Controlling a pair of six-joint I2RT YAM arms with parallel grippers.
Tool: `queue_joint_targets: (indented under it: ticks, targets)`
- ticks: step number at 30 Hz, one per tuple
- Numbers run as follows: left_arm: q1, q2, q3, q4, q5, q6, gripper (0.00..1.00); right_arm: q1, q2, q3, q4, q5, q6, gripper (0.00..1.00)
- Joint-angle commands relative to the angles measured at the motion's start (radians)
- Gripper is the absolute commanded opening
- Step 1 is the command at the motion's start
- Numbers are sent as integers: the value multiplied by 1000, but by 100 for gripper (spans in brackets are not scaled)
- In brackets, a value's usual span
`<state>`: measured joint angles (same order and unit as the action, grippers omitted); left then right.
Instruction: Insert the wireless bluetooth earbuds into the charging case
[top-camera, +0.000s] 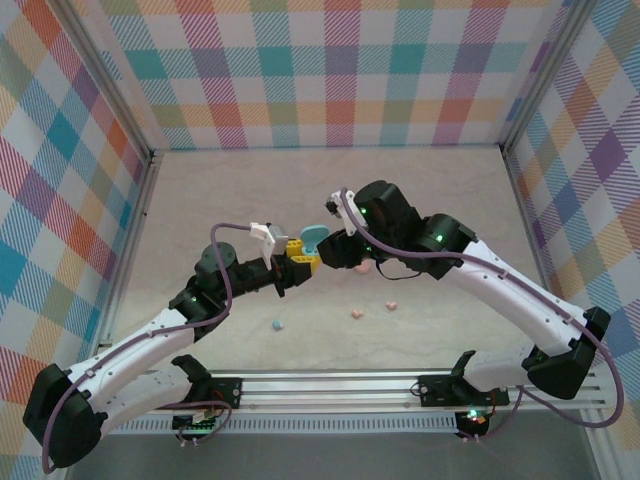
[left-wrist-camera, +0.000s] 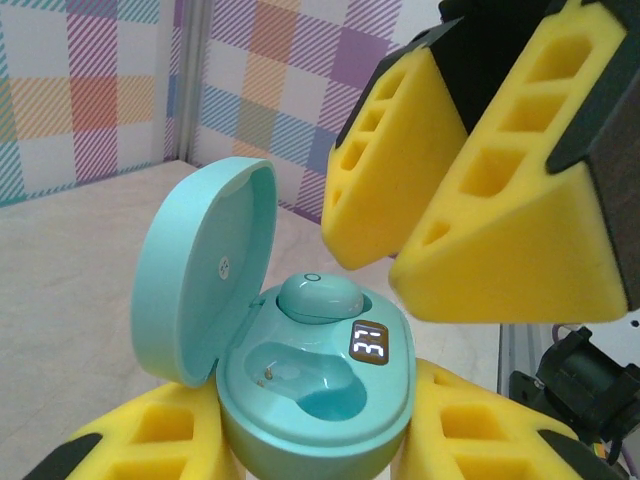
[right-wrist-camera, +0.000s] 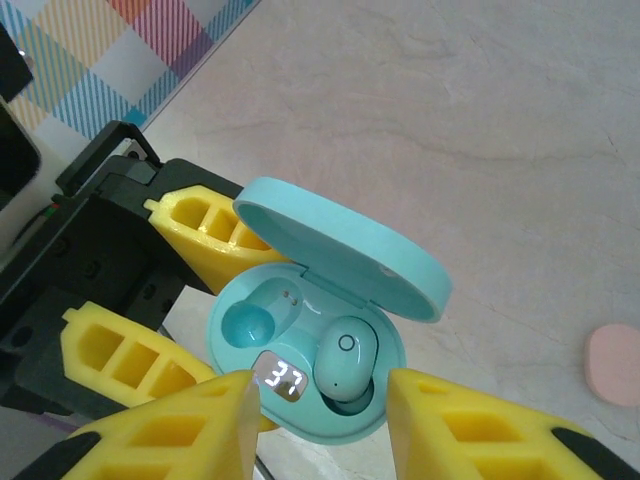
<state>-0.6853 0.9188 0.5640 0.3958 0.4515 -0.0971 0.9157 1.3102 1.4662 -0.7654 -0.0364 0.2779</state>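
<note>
Beige stone-look tabletop (top-camera: 420, 200), plaid walls (top-camera: 330, 70) closing it in on three sides. Light blue charging case (left-wrist-camera: 300, 410) is sitting mid-frame in the top view, raised off the table, lid (left-wrist-camera: 215, 280) standing open. One light blue earbud (right-wrist-camera: 345, 360) is resting in its well at the lower centre of the right wrist view; the neighbouring well (right-wrist-camera: 245, 325) is lying empty. A small lit display (right-wrist-camera: 280, 380) on the case rim is reading 37. Left gripper (left-wrist-camera: 315, 440) is clenching the case body between its yellow fingers (left-wrist-camera: 150, 445), low in the left wrist view. Right gripper (right-wrist-camera: 320, 400) is hovering just over the open case, jaws parted, carrying nothing. On the table, a second light blue earbud (top-camera: 278, 325) is lying below centre, well apart from the case; two pink earbuds (top-camera: 355, 314) (top-camera: 392, 305) are lying to its right. A pink rounded piece (right-wrist-camera: 612, 365) is showing at the right edge of the right wrist view; cannot tell what it is.
</note>
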Motion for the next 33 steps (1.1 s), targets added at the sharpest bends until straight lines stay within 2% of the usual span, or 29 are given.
queue_joint_targets:
  ticks: [1, 8, 18, 23, 33]
  targets:
    - [-9, -14, 31, 36, -5, -1, 24, -4, -46, 43, 17, -7, 27, 41]
    - [-10, -68, 34, -34, -34, 41, 24, -64, -109, 25, 34, -6, 60, 41]
    - [-10, -189, 33, -197, -114, 91, 24, -195, -134, -108, 124, -153, 179, 42]
    - [-10, -270, 47, -334, -155, 115, 24, -209, -58, -198, 229, -246, 243, 42]
    - [-10, -455, -29, -459, -249, 90, 24, -211, 131, -264, 332, -304, 266, 41]
